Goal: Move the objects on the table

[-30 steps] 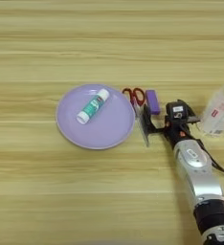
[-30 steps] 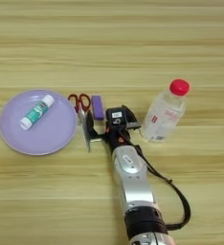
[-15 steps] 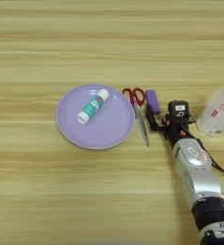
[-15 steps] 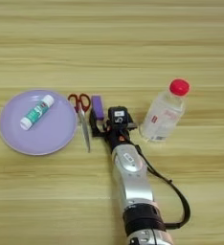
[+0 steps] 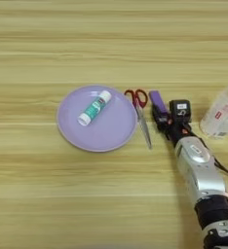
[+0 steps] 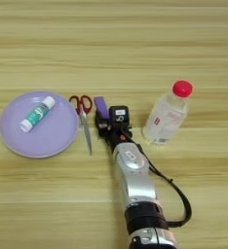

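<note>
A round lilac plate point(image 5: 113, 131) lies left of centre with a white-and-teal glue stick point(image 5: 94, 108) on it. Just right of the plate are red-handled scissors point(image 5: 137, 97), handles far and blades pointing toward me. A small purple block point(image 5: 157, 100) lies right of the scissors' handles. My right gripper point(image 5: 161, 119) sits at the block's near end, right beside the scissors' blades; its fingers are closing on the block. The silver forearm point(image 6: 130, 175) comes up from the bottom edge. A clear bottle point(image 6: 164, 120) with a red cap point(image 6: 182, 88) lies to the arm's right.
The light wooden table point(image 6: 114, 44) stretches wide and bare across the far half. A black cable point(image 6: 177, 194) loops along the right side of the forearm, near the bottle.
My gripper has edged slightly left toward the near end of the purple block. The scissors' blades are no longer partly hidden by my gripper. Plate, glue stick and bottle have stayed put.
</note>
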